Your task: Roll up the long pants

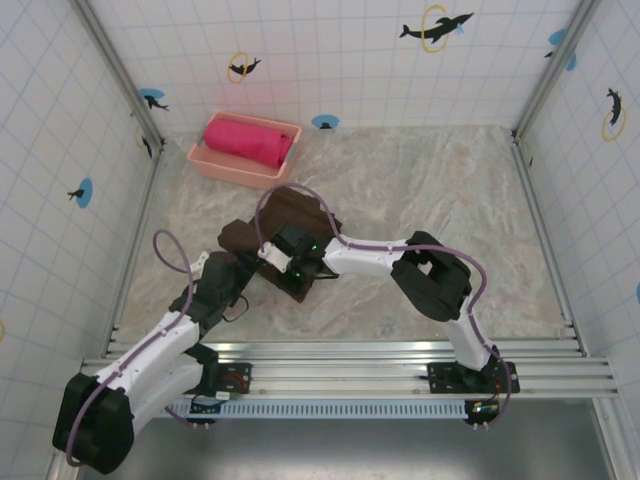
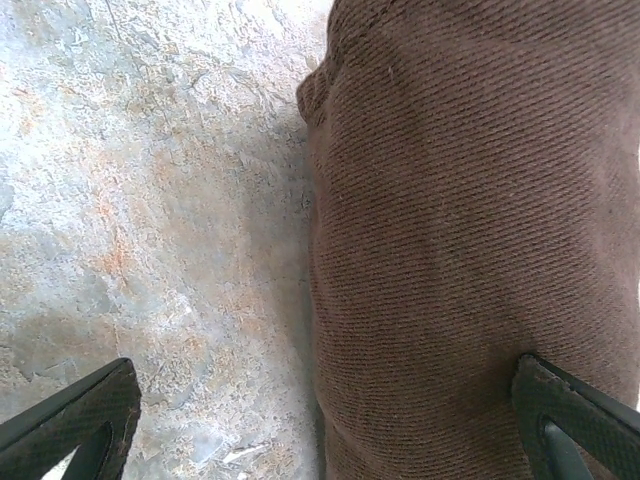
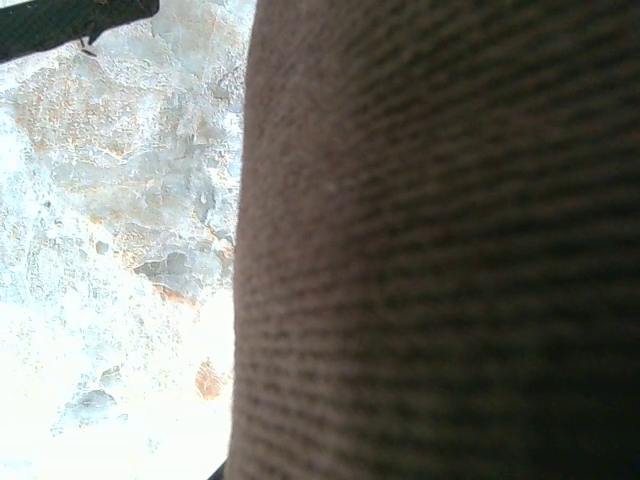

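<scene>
The long pants (image 1: 300,215) are a dark brown bundle on the marbled table, left of centre. My right gripper (image 1: 287,262) sits on their near edge, shut on a fold. In the right wrist view the brown cloth (image 3: 440,250) presses close to the lens and hides the fingers. My left gripper (image 1: 232,270) stands at the bundle's left end, open wide. In the left wrist view its left fingertip (image 2: 70,420) is over bare table and its right fingertip (image 2: 580,420) over the pants (image 2: 460,220). The left gripper (image 2: 325,430) straddles the cloth's edge without holding it.
A pink basket (image 1: 215,165) with a bright pink rolled cloth (image 1: 248,140) stands at the back left, near the tiled wall. Metal posts frame the table's corners. A black ribbed piece (image 3: 70,20) crosses the top left of the right wrist view.
</scene>
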Motion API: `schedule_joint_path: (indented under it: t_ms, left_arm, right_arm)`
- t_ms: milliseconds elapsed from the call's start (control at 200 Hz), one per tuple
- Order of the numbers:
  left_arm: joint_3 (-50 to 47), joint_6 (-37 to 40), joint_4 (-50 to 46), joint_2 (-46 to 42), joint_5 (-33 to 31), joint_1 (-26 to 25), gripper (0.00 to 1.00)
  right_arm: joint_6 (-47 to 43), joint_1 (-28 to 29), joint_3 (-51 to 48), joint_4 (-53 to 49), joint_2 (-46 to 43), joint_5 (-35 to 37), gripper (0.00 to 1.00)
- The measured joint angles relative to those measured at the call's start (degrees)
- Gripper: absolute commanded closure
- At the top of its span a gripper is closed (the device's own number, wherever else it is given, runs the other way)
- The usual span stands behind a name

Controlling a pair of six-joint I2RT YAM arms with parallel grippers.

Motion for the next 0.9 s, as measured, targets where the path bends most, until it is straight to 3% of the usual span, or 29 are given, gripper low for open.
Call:
schedule_joint_path:
  t_ms: [490, 796, 901]
  left_arm:
    - [3.2, 1.8, -2.2, 3.5, 2.6, 2.7, 0.03]
    - [5.2, 3.1, -8.1, 0.6, 6.3, 4.9, 0.04]
    - [10.8, 3.0, -9.0, -1.7, 6.2, 8.0, 0.04]
  right_arm:
    - [1.7, -0.3, 1.6, -0.6, 1.2, -1.1, 1.00]
    - [1.4, -0.4, 1.7, 1.2, 1.7, -1.9, 1.00]
    - [-0.1, -0.6, 1.7, 1.1, 1.8, -2.3, 1.00]
